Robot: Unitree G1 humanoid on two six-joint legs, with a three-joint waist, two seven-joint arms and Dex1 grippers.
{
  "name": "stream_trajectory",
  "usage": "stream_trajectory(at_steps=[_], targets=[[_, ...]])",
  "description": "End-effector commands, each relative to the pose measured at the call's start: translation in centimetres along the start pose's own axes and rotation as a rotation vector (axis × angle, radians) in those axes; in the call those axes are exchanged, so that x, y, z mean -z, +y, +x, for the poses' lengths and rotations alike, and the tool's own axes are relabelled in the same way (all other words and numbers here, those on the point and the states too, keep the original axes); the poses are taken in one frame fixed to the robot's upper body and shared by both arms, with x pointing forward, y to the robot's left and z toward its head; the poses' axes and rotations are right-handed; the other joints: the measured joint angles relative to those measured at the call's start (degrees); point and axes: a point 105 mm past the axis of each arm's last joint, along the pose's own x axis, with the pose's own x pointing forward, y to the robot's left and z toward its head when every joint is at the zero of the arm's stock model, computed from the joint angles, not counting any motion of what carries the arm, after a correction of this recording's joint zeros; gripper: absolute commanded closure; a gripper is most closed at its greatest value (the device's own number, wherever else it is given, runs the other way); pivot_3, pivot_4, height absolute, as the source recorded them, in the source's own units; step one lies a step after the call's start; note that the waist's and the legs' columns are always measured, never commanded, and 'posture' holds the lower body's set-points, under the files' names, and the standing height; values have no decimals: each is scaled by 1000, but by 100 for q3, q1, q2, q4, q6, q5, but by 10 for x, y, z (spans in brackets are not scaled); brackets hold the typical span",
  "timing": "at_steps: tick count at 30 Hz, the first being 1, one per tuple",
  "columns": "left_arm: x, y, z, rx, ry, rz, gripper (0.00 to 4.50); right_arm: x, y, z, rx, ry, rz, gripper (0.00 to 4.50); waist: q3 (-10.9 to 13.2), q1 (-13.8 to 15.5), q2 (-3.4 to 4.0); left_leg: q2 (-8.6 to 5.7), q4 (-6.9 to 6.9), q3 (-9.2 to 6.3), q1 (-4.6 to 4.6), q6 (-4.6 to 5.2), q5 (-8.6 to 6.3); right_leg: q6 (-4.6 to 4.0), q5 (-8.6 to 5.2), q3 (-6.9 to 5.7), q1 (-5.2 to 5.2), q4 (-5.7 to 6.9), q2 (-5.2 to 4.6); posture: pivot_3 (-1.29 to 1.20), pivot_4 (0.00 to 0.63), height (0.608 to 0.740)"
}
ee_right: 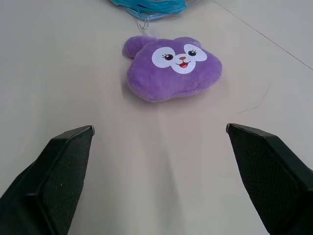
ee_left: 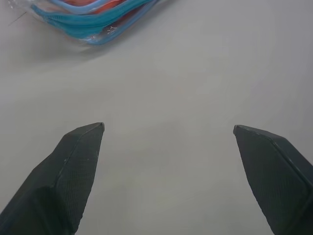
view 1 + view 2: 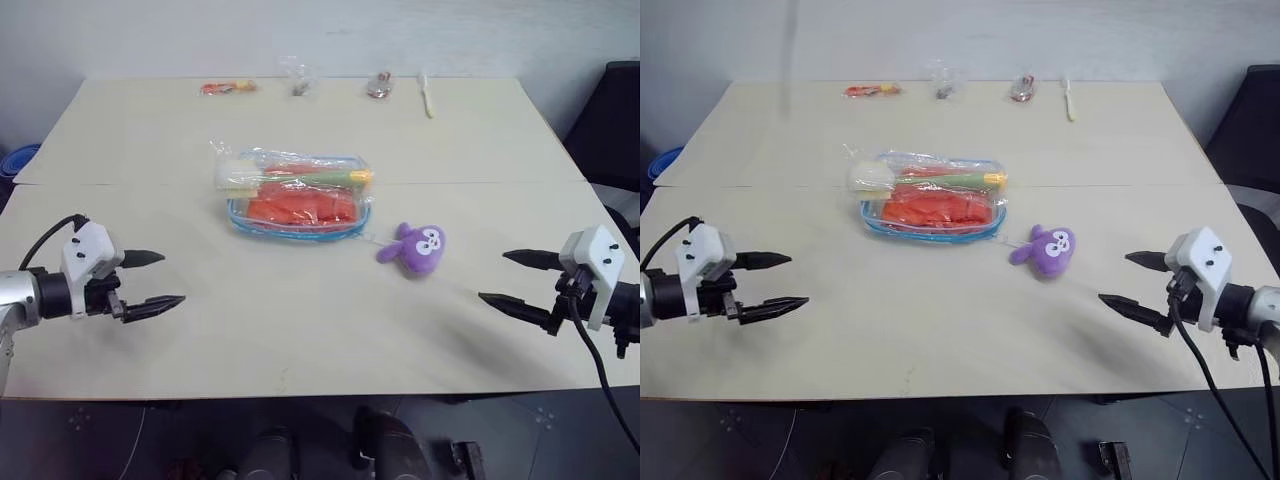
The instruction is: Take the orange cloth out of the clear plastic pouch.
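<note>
Orange cloth (image 3: 300, 205) inside clear plastic pouch (image 3: 298, 226), mid table (image 3: 470, 150); crinkly bag apparently on top. Left end effector (image 3: 152, 279) and right end effector (image 3: 514, 279) wide, empty, well apart from pouch.

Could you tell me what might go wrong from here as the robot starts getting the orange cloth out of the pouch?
1. A crinkly clear bag of green and yellow items lies on the clear plastic pouch; it may slide off or get grabbed instead of the orange cloth.
2. The purple plush toy sits between the open right tool and the pouch, so it may get knocked.
</note>
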Motion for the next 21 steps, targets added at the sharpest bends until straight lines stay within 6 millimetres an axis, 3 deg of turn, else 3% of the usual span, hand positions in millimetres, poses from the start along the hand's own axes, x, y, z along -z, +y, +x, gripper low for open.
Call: stream_trajectory(at_steps=[1, 14, 17, 21], targets=[[-12, -2, 2, 5, -38, 36, 11, -11, 1, -1, 1, -45, -6, 0, 0, 0, 0, 0, 0, 1, 0, 0, 0, 0, 0, -2, 0, 0, 0, 0, 150, 740], [-25, -1, 8, 38, -66, 74, 11, -15, 12, 4, -4, -66, 6, 0, 0, 14, 0, -1, 5, -1, -2, 0, 0, 0, 0, -12, 1, 2, 1, 0, 150, 740], [-39, 5, 23, 51, -89, 127, 11, -22, 19, 8, -9, -71, -32, 0, 0, 24, 0, -6, 8, -3, -2, 0, 0, 1, 0, -12, 2, 6, 0, 0, 150, 740], [-72, 20, 55, 96, -146, 213, 11, -43, 37, 20, -55, -130, -53, 0, -2, 39, -3, -26, 25, -1, -8, 0, 1, 4, 3, -15, 3, 16, 6, 0, 150, 740]])
